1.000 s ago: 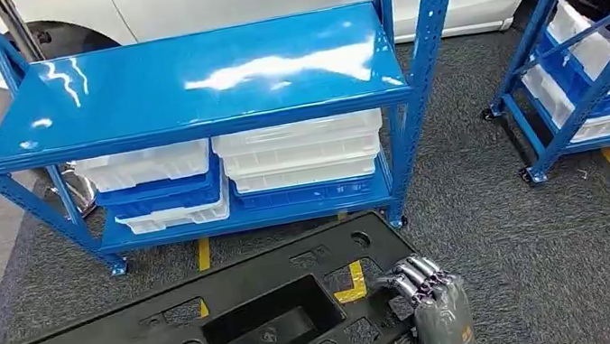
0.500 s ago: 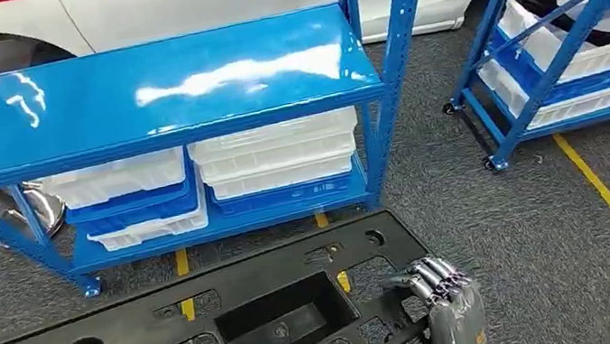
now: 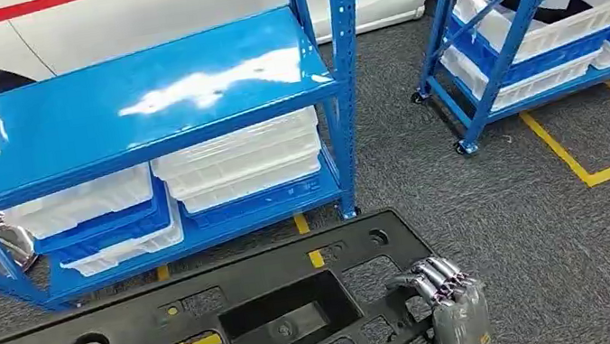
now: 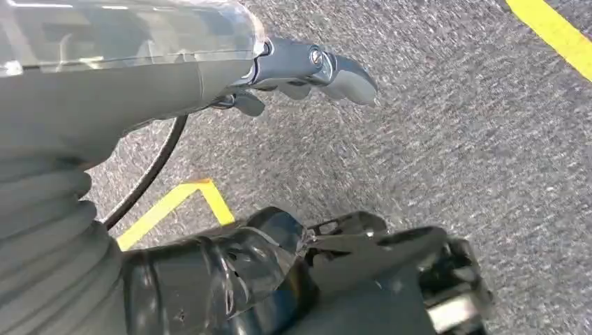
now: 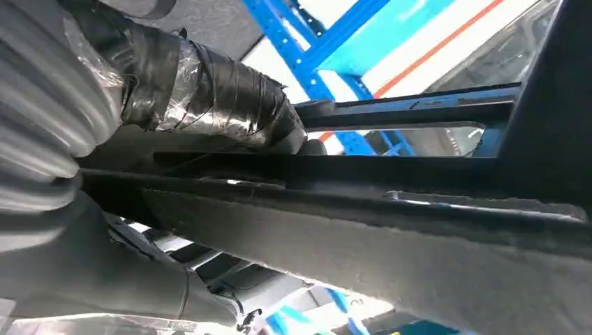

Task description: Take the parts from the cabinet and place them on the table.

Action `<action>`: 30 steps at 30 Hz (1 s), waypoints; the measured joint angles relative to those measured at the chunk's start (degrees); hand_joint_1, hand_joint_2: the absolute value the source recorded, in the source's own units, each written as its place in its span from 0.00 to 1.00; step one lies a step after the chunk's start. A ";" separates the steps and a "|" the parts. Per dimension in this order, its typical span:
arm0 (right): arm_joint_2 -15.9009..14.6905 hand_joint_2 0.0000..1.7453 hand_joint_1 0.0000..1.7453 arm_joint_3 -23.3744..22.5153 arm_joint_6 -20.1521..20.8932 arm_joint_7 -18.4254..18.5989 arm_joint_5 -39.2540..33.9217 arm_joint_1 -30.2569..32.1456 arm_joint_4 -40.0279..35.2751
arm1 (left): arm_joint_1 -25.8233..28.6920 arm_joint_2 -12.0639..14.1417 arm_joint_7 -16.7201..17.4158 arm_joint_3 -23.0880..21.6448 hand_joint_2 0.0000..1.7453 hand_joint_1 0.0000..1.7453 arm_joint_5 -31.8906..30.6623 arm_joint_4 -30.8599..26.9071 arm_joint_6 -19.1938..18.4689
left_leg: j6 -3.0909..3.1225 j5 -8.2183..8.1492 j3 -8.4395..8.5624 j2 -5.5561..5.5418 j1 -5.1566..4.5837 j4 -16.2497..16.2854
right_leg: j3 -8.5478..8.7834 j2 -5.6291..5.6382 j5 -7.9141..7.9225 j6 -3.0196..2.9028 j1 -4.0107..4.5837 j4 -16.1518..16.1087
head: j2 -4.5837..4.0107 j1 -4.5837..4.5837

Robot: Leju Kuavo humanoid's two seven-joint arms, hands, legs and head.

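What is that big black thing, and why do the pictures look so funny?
These come from cameras on a walking robot. One looks down from its head; the other two sit at its wrists, so they look tilted. The black thing is a plastic car part. The robot's right hand grips its edge and carries it above the grey carpet. Ahead stands a blue rack with white bins. The left hand hangs over the floor, open and empty.

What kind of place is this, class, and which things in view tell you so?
Probably a car plant's parts store or workshop: blue steel racks holding white bins, yellow floor lines, a white car body behind.
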 joint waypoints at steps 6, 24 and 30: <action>0.00 1.00 1.00 -0.02 0.00 0.00 -0.07 0.04 -0.17 | -0.25 0.04 0.00 0.04 1.00 0.00 0.02 0.00 0.00 | 0.93 6.74 7.26 -3.47 -0.06 -16.08 | -0.68 2.93 0.51 1.47 -0.12 0.35 | 0.00 0.04; 0.68 1.00 1.00 -2.14 -0.02 -1.68 -1.20 1.56 -1.18 | -0.29 -0.17 0.09 0.15 1.00 0.00 0.20 0.00 0.02 | 0.76 5.51 8.12 6.67 -0.54 -16.29 | 0.10 -4.32 -0.23 0.37 0.34 -0.10 | 0.00 0.22; 1.81 1.00 1.00 -3.17 -0.07 -2.86 -1.55 2.21 -1.62 | 0.09 -0.17 0.07 0.28 1.00 0.00 0.28 0.00 0.04 | 0.08 -1.61 0.43 0.00 -0.10 0.80 | -0.11 0.02 0.01 -0.33 0.39 -0.02 | 0.00 0.22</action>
